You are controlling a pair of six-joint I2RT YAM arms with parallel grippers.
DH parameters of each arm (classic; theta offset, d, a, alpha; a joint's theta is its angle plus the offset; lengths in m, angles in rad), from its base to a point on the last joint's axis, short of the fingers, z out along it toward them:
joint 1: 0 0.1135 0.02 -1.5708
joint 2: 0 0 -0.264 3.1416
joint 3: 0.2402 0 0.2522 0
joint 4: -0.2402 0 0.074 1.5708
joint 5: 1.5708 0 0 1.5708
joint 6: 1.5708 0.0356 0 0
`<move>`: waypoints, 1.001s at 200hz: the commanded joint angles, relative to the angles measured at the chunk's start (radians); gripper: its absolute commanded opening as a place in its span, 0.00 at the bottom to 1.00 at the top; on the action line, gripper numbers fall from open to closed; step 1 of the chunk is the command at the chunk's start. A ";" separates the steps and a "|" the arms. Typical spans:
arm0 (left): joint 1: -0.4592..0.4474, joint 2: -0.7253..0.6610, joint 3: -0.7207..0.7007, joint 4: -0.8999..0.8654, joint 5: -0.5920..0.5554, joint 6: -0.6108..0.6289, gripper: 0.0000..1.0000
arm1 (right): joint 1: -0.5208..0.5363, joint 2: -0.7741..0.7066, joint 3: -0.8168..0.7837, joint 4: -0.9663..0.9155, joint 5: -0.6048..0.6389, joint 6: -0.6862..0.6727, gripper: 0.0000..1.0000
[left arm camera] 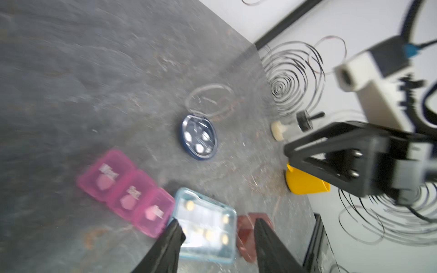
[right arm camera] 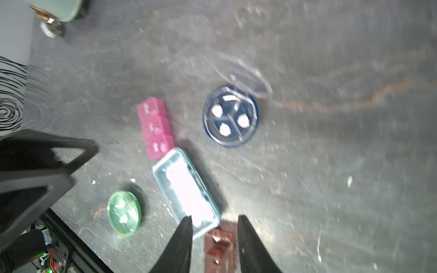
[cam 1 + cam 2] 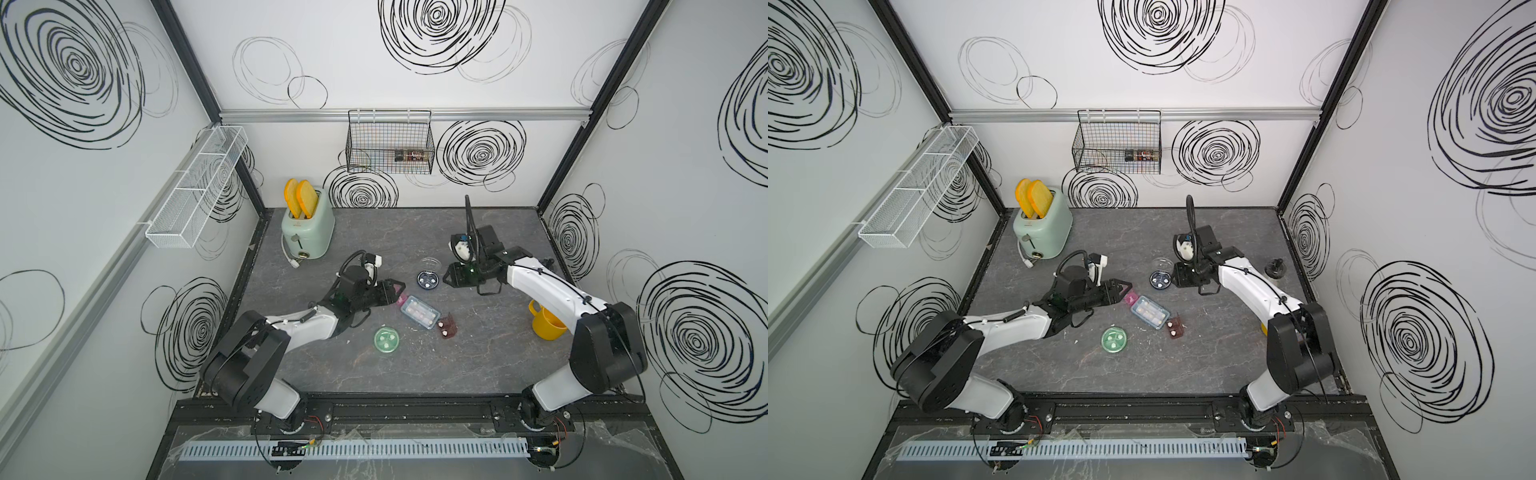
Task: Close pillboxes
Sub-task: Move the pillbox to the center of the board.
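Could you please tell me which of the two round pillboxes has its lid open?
The dark blue round pillbox: its clear lid lies flipped out flat beside it, compartments uncovered. The green round pillbox looks lidded.

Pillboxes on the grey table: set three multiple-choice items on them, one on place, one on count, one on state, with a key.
1. Which pillbox lies against the pink pillbox's end? A green round; B small brown; C blue-grey pillbox.
2. How many white pills sit in the dark round pillbox? A three; B one; C six.
3. Its clear lid is: A snapped shut; B open; C missing.
Key: C, their ends meet; A, three show in its compartments; B, it lies flat beside the base.
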 commanded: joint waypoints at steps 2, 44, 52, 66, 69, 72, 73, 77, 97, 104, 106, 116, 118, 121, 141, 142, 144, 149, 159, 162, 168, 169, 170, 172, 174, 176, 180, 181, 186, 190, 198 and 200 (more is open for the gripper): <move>-0.088 -0.077 -0.047 -0.059 -0.071 -0.029 0.53 | 0.003 -0.079 -0.106 -0.007 -0.069 0.032 0.35; -0.278 -0.064 -0.135 0.018 -0.114 -0.138 0.42 | -0.007 -0.130 -0.226 0.040 -0.083 0.040 0.27; -0.303 -0.038 -0.141 0.052 -0.113 -0.158 0.41 | -0.009 -0.131 -0.234 0.044 -0.088 0.040 0.26; -0.333 0.019 -0.139 0.124 -0.104 -0.189 0.38 | -0.010 -0.127 -0.239 0.054 -0.092 0.040 0.24; -0.337 0.034 -0.139 0.140 -0.101 -0.194 0.37 | -0.010 -0.126 -0.239 0.056 -0.093 0.038 0.24; -0.341 0.046 -0.136 0.153 -0.097 -0.200 0.37 | -0.010 -0.125 -0.238 0.057 -0.095 0.038 0.23; -0.342 0.051 -0.135 0.157 -0.096 -0.201 0.37 | -0.010 -0.124 -0.238 0.057 -0.095 0.037 0.23; -0.347 0.068 -0.133 0.174 -0.091 -0.208 0.37 | -0.010 -0.123 -0.240 0.059 -0.097 0.036 0.23; -0.356 0.138 -0.124 0.245 -0.071 -0.236 0.34 | -0.010 -0.120 -0.240 0.067 -0.099 0.033 0.21; -0.357 0.154 -0.121 0.256 -0.071 -0.241 0.33 | -0.010 -0.121 -0.242 0.071 -0.105 0.031 0.19; -0.357 0.158 -0.120 0.257 -0.071 -0.240 0.33 | -0.009 -0.121 -0.243 0.072 -0.106 0.031 0.18; -0.357 0.172 -0.109 0.247 -0.078 -0.233 0.32 | -0.009 -0.120 -0.246 0.078 -0.112 0.031 0.14; -0.357 0.175 -0.106 0.246 -0.079 -0.231 0.32 | -0.010 -0.118 -0.246 0.079 -0.114 0.031 0.13; -0.358 0.179 -0.103 0.245 -0.079 -0.230 0.32 | -0.010 -0.117 -0.246 0.078 -0.115 0.029 0.12; -0.355 0.220 -0.082 0.242 -0.080 -0.222 0.31 | -0.009 -0.101 -0.246 0.080 -0.108 0.025 0.10; -0.353 0.223 -0.080 0.243 -0.080 -0.222 0.31 | -0.009 -0.100 -0.246 0.080 -0.108 0.024 0.10; -0.353 0.229 -0.078 0.243 -0.080 -0.222 0.31 | -0.010 -0.099 -0.246 0.080 -0.106 0.024 0.10; -0.352 0.240 -0.072 0.244 -0.083 -0.221 0.31 | -0.010 -0.097 -0.245 0.079 -0.103 0.024 0.10; -0.351 0.265 -0.063 0.252 -0.089 -0.222 0.31 | -0.011 -0.095 -0.246 0.080 -0.100 0.023 0.09; -0.350 0.273 -0.060 0.255 -0.090 -0.224 0.31 | -0.011 -0.095 -0.247 0.081 -0.098 0.022 0.09; -0.347 0.289 -0.051 0.260 -0.088 -0.225 0.31 | -0.012 -0.093 -0.246 0.080 -0.097 0.022 0.09; -0.346 0.292 -0.051 0.261 -0.088 -0.224 0.31 | -0.012 -0.093 -0.246 0.081 -0.097 0.021 0.09; -0.345 0.295 -0.049 0.262 -0.088 -0.224 0.31 | -0.011 -0.093 -0.246 0.080 -0.097 0.021 0.09; -0.344 0.298 -0.047 0.264 -0.088 -0.224 0.31 | -0.012 -0.093 -0.246 0.081 -0.099 0.021 0.09; -0.342 0.305 -0.046 0.266 -0.088 -0.223 0.31 | -0.013 -0.093 -0.247 0.082 -0.099 0.020 0.09; -0.340 0.311 -0.043 0.269 -0.088 -0.224 0.31 | -0.013 -0.093 -0.247 0.081 -0.100 0.020 0.09; -0.336 0.320 -0.038 0.271 -0.088 -0.224 0.31 | -0.013 -0.092 -0.249 0.083 -0.103 0.020 0.09; -0.335 0.323 -0.037 0.272 -0.088 -0.224 0.31 | -0.013 -0.092 -0.249 0.083 -0.103 0.019 0.09; -0.330 0.334 -0.032 0.276 -0.088 -0.225 0.31 | -0.013 -0.090 -0.249 0.084 -0.108 0.018 0.09; -0.326 0.341 -0.028 0.279 -0.089 -0.226 0.31 | -0.013 -0.088 -0.251 0.085 -0.112 0.018 0.09; -0.318 0.353 -0.020 0.283 -0.090 -0.225 0.30 | -0.013 -0.086 -0.252 0.087 -0.121 0.017 0.09; -0.316 0.356 -0.018 0.283 -0.090 -0.224 0.30 | -0.013 -0.086 -0.253 0.089 -0.122 0.017 0.09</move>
